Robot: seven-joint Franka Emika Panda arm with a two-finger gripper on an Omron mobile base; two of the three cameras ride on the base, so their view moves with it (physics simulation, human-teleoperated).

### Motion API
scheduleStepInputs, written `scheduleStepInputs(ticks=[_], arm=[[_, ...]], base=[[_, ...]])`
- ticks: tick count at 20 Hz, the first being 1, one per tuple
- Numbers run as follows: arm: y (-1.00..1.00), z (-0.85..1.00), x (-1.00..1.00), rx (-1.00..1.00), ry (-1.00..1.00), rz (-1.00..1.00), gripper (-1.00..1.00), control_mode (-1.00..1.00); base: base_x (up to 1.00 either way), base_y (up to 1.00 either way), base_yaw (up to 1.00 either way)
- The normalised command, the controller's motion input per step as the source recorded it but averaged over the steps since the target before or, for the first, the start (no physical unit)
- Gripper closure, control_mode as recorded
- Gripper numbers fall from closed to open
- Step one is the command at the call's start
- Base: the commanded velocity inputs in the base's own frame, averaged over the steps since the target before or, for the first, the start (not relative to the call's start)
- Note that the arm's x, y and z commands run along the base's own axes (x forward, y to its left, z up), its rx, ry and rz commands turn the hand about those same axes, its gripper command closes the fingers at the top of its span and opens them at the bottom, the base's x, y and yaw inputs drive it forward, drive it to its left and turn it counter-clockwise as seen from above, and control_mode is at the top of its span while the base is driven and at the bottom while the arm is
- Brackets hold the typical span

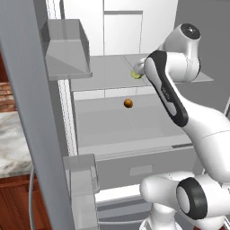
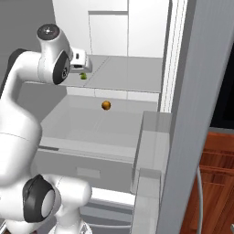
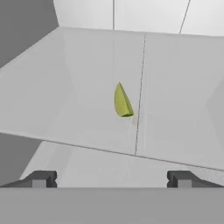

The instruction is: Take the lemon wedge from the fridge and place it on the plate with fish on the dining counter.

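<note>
Two small things lie inside the open fridge [image 1: 112, 130]: the lemon wedge [image 3: 122, 101] on a grey shelf [image 3: 87, 100], and a small orange-brown ball [image 1: 128, 103] on the wider shelf one level down. No readable writing, brand or label shows on any surface.

In the hand view the wedge sits near the centre of the frame, standing on its edge with the point upward, just left of a thin seam in the shelf. The gripper [image 3: 111, 179] hovers short of it, apart from it, with the jaws spread wide; the two dark fingertips [image 3: 41, 178] rise at the lower left and lower right.

From the left base view the wedge [image 1: 135, 74] peeks out just beside the arm's wrist, right of centre. A grey door bin [image 1: 67, 49] hangs at upper left, its contents hidden. The right base view puts the wedge [image 2: 83, 76] at upper left, above the ball [image 2: 106, 105].
</note>
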Motion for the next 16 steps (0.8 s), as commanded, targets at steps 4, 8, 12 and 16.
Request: scheduleStepInputs(ticks=[4, 8, 12, 16], arm=[[0.06, -0.37, 0.03, 0.0, 0.01, 0.05, -1.0, -1.0], [0.0, -0.09, 0.23, 0.0, 0.0, 0.01, -1.0, -1.0], [0.0, 0.0, 0.39, 0.0, 0.0, 0.0, -1.0, -1.0], [0.0, -0.01, 0.46, 0.0, 0.0, 0.0, -1.0, -1.0]], base=[[0.0, 0.0, 0.0], [0.0, 0.0, 0.0], [0.0, 0.0, 0.0], [0.0, 0.0, 0.0]])
